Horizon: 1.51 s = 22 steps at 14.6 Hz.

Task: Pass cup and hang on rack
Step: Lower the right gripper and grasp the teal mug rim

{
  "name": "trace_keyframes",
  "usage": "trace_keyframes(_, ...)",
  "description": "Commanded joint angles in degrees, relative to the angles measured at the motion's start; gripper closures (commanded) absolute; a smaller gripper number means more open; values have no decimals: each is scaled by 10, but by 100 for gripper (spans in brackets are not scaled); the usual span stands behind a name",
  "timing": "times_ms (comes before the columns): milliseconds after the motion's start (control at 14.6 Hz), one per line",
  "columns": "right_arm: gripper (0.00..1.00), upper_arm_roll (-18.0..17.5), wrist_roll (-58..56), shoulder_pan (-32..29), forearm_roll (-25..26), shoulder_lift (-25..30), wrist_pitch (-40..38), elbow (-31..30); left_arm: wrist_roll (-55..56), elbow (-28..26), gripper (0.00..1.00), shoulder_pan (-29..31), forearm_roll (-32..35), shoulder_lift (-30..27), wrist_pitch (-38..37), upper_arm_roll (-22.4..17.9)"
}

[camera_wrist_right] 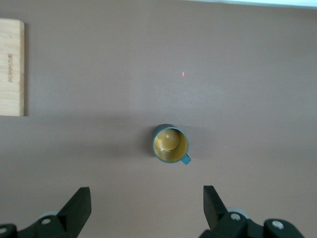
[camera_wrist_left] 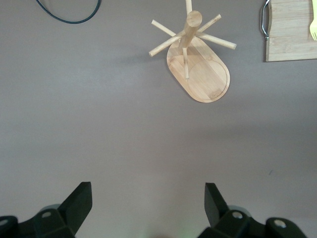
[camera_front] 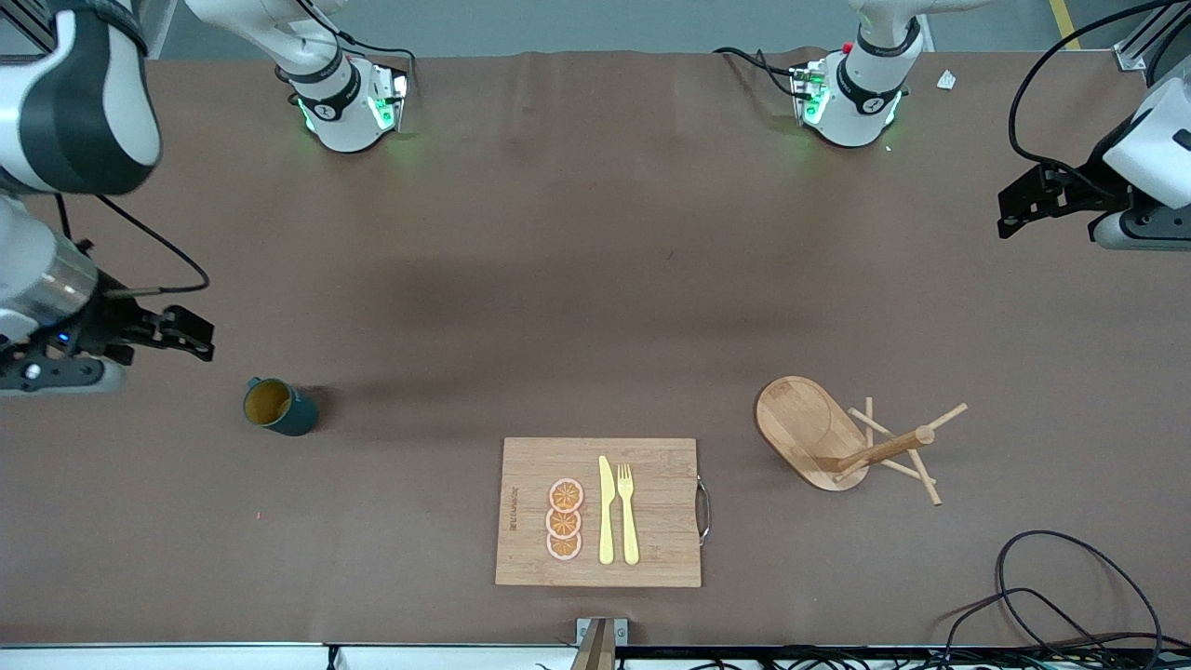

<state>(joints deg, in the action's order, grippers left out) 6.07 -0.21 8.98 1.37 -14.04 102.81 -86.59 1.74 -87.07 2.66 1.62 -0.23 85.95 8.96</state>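
The cup stands upright on the tabletop toward the right arm's end, with the right claw hanging wide open above the tabletop near it. The rack stands toward the left arm's end, beside the cutting board; it seems upright, though the front view makes it look tipped. The left claw waits wide open, well apart from the rack.

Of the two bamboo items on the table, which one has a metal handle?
The rectangular bamboo cutting board, holding orange slices, knife and fork, has the metal handle. The oval-based wooden mug rack has only pegs.
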Motion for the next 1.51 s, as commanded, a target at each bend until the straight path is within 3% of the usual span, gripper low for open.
trace_keyframes(0, 0, 2, 3, 9, 0, -30, 9, 4, -8, 10, 0, 2, 8, 4, -2, 1)
trace_keyframes(275, 0, 2, 3, 18, -8, -56, 29, 2, -8, 10, 0, 3, 9, 4, -2, -1)
trace_keyframes(550, 0, 3, 17, 19, -72, -75, 32, -1, -9, 10, 0, 4, 8, 4, -2, -2)
trace_keyframes(824, 0, 3, 50, 24, -73, -92, 34, -8, -8, 10, 0, 3, 8, 4, -2, -2)
trace_keyframes(1443, 0, 3, 79, 12, -73, -143, 155, -99, 2, 10, 0, -4, 5, 6, -2, 1)
